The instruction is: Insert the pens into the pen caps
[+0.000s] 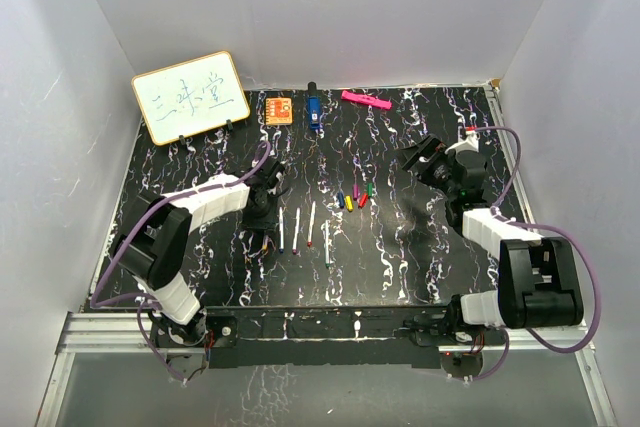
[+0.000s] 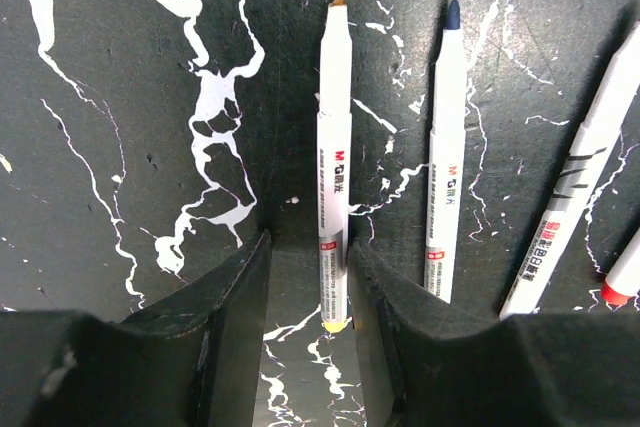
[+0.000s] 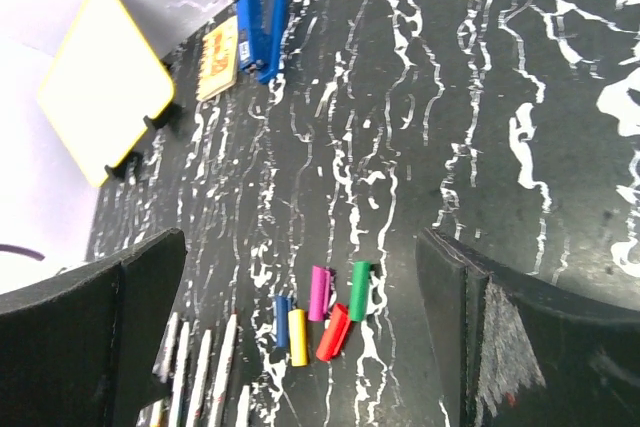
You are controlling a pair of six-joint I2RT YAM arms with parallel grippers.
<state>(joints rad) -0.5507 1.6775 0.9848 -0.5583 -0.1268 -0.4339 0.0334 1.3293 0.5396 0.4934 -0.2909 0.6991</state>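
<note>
My left gripper (image 2: pixel 310 247) is open and low over the table, its fingers (image 2: pixel 225 317) on either side of the rear end of a white pen (image 2: pixel 334 177) with a yellow end plug. The pen lies flat, close to the right finger. A blue-tipped pen (image 2: pixel 447 147), another white pen (image 2: pixel 580 187) and a red-ended one (image 2: pixel 622 282) lie to its right. In the top view that gripper (image 1: pixel 262 211) stands left of the pens (image 1: pixel 298 230). The caps, blue (image 3: pixel 282 315), yellow (image 3: pixel 298 337), purple (image 3: pixel 320 293), red (image 3: pixel 333 332) and green (image 3: pixel 359 290), lie clustered mid-table (image 1: pixel 356 195). My right gripper (image 3: pixel 300 267) is open, raised, to their right (image 1: pixel 420 159).
A whiteboard (image 1: pixel 190 97) stands at the back left. An orange square (image 1: pixel 279 109), a blue stapler-like block (image 1: pixel 313 112) and a pink bar (image 1: pixel 365 100) lie along the back edge. White walls close in the black marbled table (image 1: pixel 420 257).
</note>
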